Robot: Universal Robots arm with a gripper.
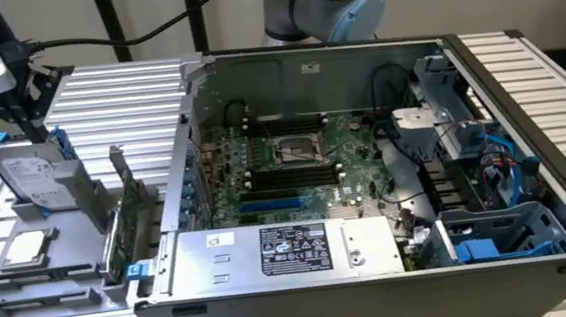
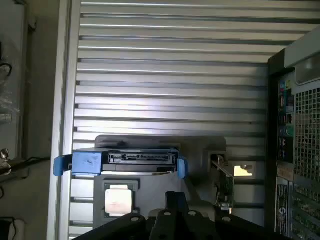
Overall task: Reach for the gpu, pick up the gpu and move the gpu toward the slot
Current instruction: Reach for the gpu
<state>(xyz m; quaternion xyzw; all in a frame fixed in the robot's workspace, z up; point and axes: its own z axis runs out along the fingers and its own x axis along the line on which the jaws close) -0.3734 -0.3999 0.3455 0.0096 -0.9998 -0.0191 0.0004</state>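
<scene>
Green gpu [image 1: 133, 211] stands on edge, top edge free; gripper [image 1: 37, 129], pinched narrow and empty, at its ten o'clock.

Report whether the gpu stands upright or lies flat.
Upright: the gpu stands on its long edge in a slot of the grey rack, outside the computer case.

The gpu [image 1: 134, 217] stands upright between the hard drive [image 1: 32, 173] and the case wall [image 1: 188, 114], both near. Space above its upper edge is open.
</scene>
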